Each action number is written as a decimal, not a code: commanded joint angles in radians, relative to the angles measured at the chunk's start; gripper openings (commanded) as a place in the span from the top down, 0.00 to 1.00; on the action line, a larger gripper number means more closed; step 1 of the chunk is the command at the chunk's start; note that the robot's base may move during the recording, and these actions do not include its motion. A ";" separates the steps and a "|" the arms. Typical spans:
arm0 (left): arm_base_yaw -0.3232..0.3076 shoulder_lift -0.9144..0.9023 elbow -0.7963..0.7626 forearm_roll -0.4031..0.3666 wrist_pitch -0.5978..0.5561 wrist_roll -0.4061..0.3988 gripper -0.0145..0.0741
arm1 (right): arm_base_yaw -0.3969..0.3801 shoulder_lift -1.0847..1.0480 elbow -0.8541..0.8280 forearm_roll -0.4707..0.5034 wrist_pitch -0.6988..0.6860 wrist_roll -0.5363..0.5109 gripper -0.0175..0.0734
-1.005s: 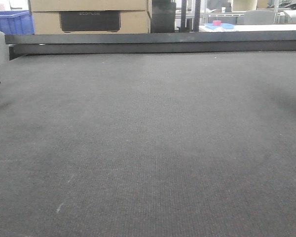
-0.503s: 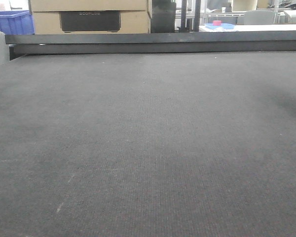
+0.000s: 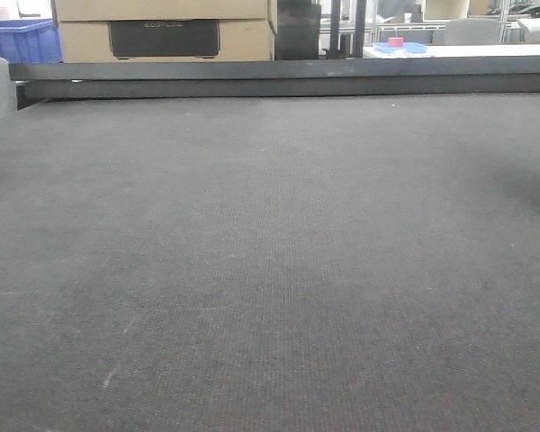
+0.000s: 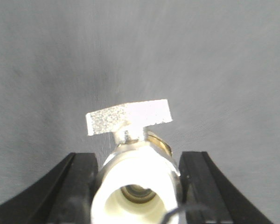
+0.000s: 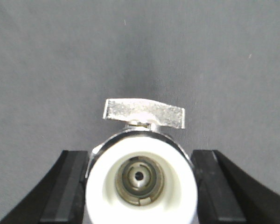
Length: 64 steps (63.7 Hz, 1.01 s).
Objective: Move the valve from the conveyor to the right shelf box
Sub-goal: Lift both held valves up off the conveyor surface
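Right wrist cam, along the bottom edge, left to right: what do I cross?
One black finger → valve, its white end facing the camera → other black finger. Grey conveyor belt behind all three.

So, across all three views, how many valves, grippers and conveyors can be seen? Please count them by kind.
Valves: 2 (left valve, right valve)
Grippers: 2 (left gripper, right gripper), each shut on its valve
Conveyor: 1
Total: 5

- Dim, even light in front view; faint shadow on conveyor (image 3: 270, 270) at 3 o'clock.
- Blown-out glare, soft focus on valve (image 4: 130, 186), left wrist view.
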 commanded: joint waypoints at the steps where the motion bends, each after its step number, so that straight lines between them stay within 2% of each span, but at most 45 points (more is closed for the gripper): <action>1: -0.003 -0.098 -0.010 -0.027 -0.013 -0.012 0.96 | 0.002 -0.037 -0.031 0.009 -0.039 -0.009 0.98; 8: -0.003 -0.174 -0.010 -0.041 -0.021 -0.036 0.96 | 0.002 -0.053 -0.042 0.034 -0.047 -0.009 0.98; 22: -0.003 -0.271 -0.010 -0.048 -0.022 -0.036 0.96 | 0.002 -0.065 -0.077 0.044 -0.068 -0.009 0.98; 58: -0.003 -0.280 -0.010 -0.048 -0.027 -0.036 0.96 | 0.002 -0.065 -0.079 0.048 -0.082 -0.009 0.98; 64: -0.003 -0.280 -0.010 -0.048 -0.056 -0.036 0.96 | 0.002 -0.065 -0.079 0.048 -0.084 -0.009 0.98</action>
